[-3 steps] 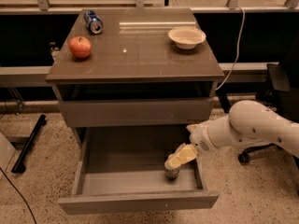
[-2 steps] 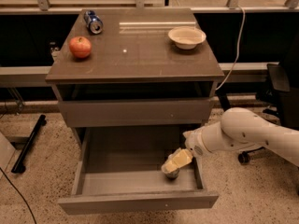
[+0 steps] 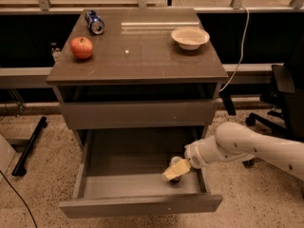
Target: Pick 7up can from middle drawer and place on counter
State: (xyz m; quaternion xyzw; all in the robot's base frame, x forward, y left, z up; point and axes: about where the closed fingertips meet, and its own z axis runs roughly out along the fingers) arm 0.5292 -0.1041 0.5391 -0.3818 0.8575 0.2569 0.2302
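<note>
The middle drawer (image 3: 128, 161) is pulled open below the closed upper drawer front. The 7up can (image 3: 176, 178) stands in its front right corner; only a dark sliver of it shows under the gripper, and its pale top behind it. My gripper (image 3: 174, 170), with pale yellowish tips, is down inside the drawer right on top of the can, and the white arm (image 3: 247, 146) reaches in from the right. The counter (image 3: 142, 61) is the glossy dark top of the cabinet, well above the gripper.
On the counter lie a red apple (image 3: 81, 47) at the left, a blue can (image 3: 94, 22) on its side at the back left and a white bowl (image 3: 190, 37) at the back right. An office chair (image 3: 280, 94) stands to the right, a black stand leg (image 3: 28, 146) to the left.
The gripper has moved a little left and lower into the drawer, and now covers the can almost fully. The drawer and the counter items have not moved.
</note>
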